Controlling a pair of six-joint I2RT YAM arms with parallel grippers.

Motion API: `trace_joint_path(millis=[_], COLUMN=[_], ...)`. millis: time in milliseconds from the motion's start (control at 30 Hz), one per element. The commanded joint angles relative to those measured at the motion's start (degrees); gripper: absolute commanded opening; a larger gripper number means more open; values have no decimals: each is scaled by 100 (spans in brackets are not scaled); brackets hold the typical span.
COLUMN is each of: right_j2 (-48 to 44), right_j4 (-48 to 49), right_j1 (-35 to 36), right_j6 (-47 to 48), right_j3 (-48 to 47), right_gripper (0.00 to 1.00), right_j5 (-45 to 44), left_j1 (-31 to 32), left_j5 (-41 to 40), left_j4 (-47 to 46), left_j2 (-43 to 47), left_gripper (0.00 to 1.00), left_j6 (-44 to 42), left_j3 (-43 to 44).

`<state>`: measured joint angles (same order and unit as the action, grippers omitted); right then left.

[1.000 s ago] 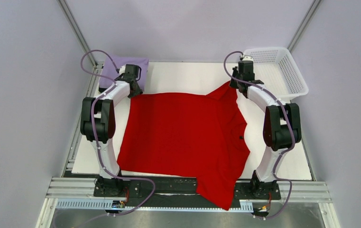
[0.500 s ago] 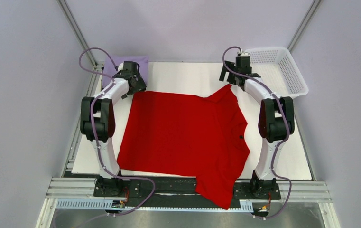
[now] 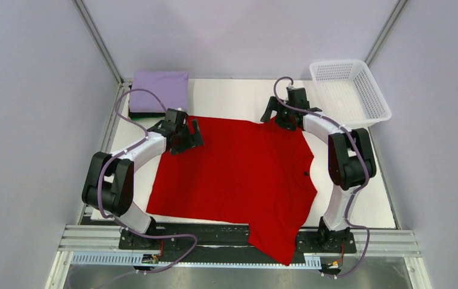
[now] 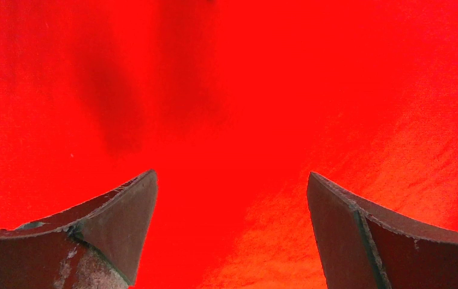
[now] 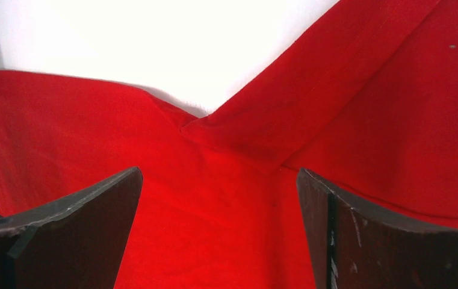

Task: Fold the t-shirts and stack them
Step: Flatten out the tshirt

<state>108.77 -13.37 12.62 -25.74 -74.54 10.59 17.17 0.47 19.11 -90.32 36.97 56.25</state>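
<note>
The red t-shirt (image 3: 238,174) lies spread flat across the white table, one corner hanging over the near edge. My left gripper (image 3: 191,135) is open just over the shirt's far left corner; in the left wrist view (image 4: 231,173) red cloth (image 4: 232,90) fills the gap between the fingers. My right gripper (image 3: 274,114) is open over the far right corner, where a sleeve (image 5: 346,90) lies folded over the shirt body. In the right wrist view the gripper (image 5: 219,170) holds nothing. A folded lavender t-shirt (image 3: 160,89) rests on a dark folded one (image 3: 145,113) at the far left.
A white mesh basket (image 3: 349,90) stands at the far right corner. Bare white table (image 3: 232,96) lies beyond the shirt, also in the right wrist view (image 5: 154,36). Grey walls and metal frame rails close in the sides.
</note>
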Motion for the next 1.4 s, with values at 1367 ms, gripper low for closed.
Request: trace_joint_path(millis=[1367], right_j2=[1350], right_j4=[642], right_j1=[362], right_j6=[-249], right_j3=[-2504], right_gripper=[100], right_j5=[-274], left_j1=[-30], left_j5=[-879], left_j4=[552], left_j2=[570], left_gripper=[100], left_j6=[-13], left_j3=[-278])
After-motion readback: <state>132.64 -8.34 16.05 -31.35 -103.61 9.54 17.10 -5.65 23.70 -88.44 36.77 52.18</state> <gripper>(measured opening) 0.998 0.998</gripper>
